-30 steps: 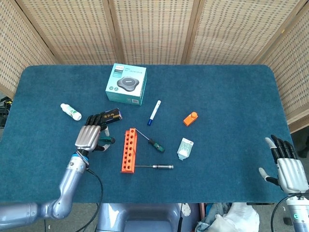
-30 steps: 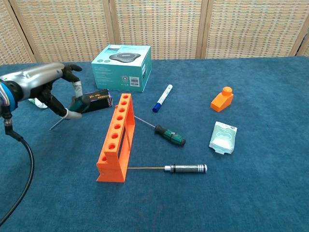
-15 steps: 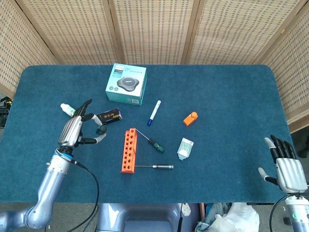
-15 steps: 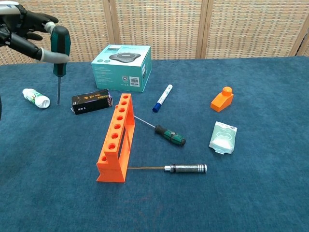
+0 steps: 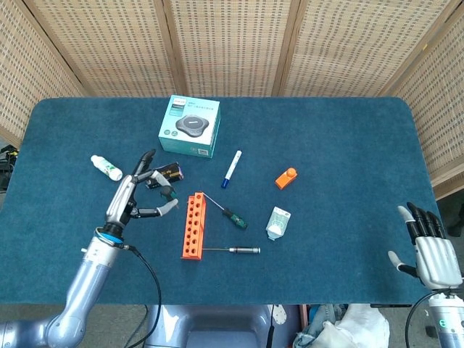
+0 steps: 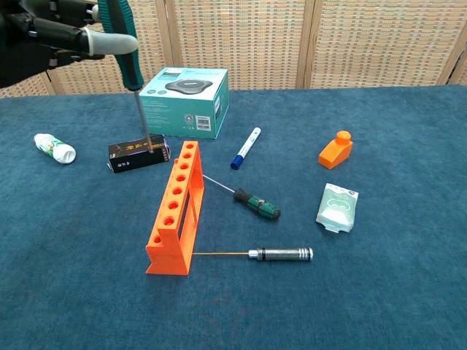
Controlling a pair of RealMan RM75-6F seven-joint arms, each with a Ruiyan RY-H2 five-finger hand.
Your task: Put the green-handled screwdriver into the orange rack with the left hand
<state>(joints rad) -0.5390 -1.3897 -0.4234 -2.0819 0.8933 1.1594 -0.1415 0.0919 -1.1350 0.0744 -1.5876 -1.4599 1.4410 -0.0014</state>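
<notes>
My left hand [image 5: 135, 196] [image 6: 52, 30] holds the green-handled screwdriver [image 6: 130, 69] upright, high above the table. Its thin shaft points down, and in the chest view the tip shows in front of the small black box [image 6: 139, 153], just left of the far end of the orange rack [image 6: 175, 208] [image 5: 193, 225]. The rack lies lengthwise with its row of holes facing up, all of them empty. From the head view the screwdriver is mostly hidden by the hand. My right hand [image 5: 431, 250] hangs off the table's right front edge, fingers apart and holding nothing.
A second screwdriver with a green-and-black handle [image 6: 255, 203] and a silver-handled one [image 6: 281, 254] lie right of the rack. A teal box [image 6: 186, 102], white bottle [image 6: 55, 148], blue marker [image 6: 246, 147], orange block [image 6: 336, 149] and pale packet [image 6: 336, 206] also lie on the blue cloth.
My left hand lifted the green-handled screwdriver off the table, turned it upright and carried it to the right, toward the rack's far end. The right hand has not moved.
</notes>
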